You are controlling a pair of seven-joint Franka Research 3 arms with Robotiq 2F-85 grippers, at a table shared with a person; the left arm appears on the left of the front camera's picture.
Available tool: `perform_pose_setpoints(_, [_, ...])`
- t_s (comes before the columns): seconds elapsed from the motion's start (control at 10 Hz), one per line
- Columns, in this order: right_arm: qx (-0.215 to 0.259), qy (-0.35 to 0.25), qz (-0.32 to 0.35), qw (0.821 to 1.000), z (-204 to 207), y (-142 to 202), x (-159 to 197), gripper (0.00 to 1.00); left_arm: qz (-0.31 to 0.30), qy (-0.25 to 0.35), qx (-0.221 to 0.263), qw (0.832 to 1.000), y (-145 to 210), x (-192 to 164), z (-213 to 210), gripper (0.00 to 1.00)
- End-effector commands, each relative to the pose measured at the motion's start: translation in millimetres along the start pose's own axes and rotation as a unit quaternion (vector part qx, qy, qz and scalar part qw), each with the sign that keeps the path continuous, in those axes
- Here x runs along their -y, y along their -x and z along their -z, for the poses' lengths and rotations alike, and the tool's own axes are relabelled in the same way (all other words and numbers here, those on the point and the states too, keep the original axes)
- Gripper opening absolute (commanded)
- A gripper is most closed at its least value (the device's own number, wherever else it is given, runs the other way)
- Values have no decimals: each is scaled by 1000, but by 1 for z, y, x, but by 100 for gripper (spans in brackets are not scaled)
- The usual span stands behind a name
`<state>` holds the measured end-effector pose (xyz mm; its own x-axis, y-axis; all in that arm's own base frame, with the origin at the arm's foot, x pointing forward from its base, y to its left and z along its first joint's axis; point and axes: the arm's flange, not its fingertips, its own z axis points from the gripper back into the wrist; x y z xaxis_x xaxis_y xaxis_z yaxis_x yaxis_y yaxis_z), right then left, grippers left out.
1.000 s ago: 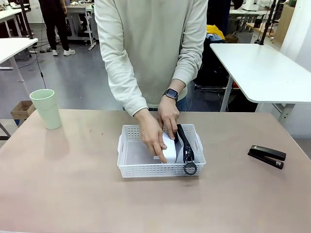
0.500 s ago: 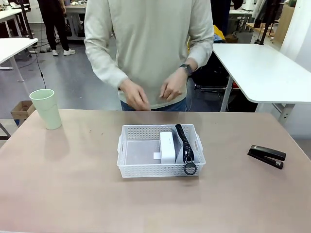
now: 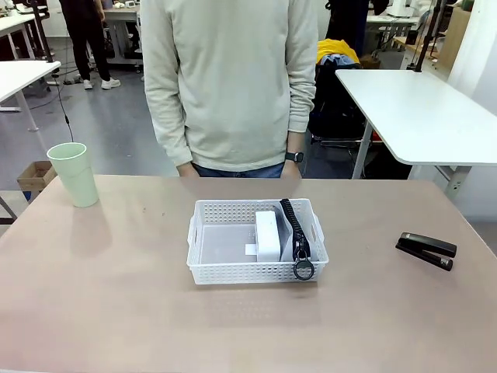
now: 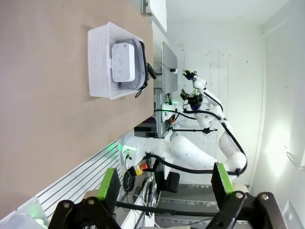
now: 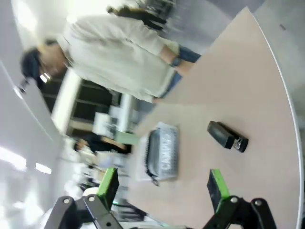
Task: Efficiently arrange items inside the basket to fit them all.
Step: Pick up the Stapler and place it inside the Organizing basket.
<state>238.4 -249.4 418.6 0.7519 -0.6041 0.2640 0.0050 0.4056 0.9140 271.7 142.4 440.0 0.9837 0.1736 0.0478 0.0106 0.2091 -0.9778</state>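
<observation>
Squeezing the cup point(image 3: 75, 174) into the basket point(image 3: 203, 264) could topple the box point(image 3: 267, 235); left claw point(image 4: 165, 177) and right claw point(image 5: 163, 181) gape empty

Brown table point(image 3: 116, 311) carries basket point(image 3: 233, 273), cup point(image 3: 74, 174) and stapler point(image 3: 425, 250)

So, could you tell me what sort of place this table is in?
Probably a lab or workshop: plain white work tables stand on a bare grey floor, a cable trails across it, and a cardboard box sits there.
</observation>
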Motion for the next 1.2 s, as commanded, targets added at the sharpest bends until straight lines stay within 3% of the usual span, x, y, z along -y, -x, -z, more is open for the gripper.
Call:
perform_pose_setpoints(0.0, [-97,126,-97,983,68,11,-72,100,-4,3,-3,1000,3,2,-2,100])
perform_pose_setpoints(0.2, [-165,213,-154,951,126,23,-102,100,-4,3,-3,1000,3,2,-2,100])
perform_pose_setpoints(0.4, [-247,307,-223,892,182,53,-118,100,-4,3,-3,1000,3,2,-2,100])
perform_pose_setpoints(0.6, [-278,392,-266,835,222,70,-119,100,-4,3,-3,1000,3,2,-2,100])
perform_pose_setpoints(0.7, [-250,411,-271,834,234,72,-115,100,-4,3,-3,1000,3,2,-2,100])
perform_pose_setpoints(0.8, [-216,388,-257,858,232,63,-110,100,-4,3,-3,1000,3,2,-2,100])
perform_pose_setpoints(0.9, [-285,371,-265,843,238,62,-134,100,-4,3,-3,1000,3,2,-2,100])
perform_pose_setpoints(1.1, [-285,371,-265,843,238,62,-134,100,-4,3,-3,1000,3,2,-2,100])
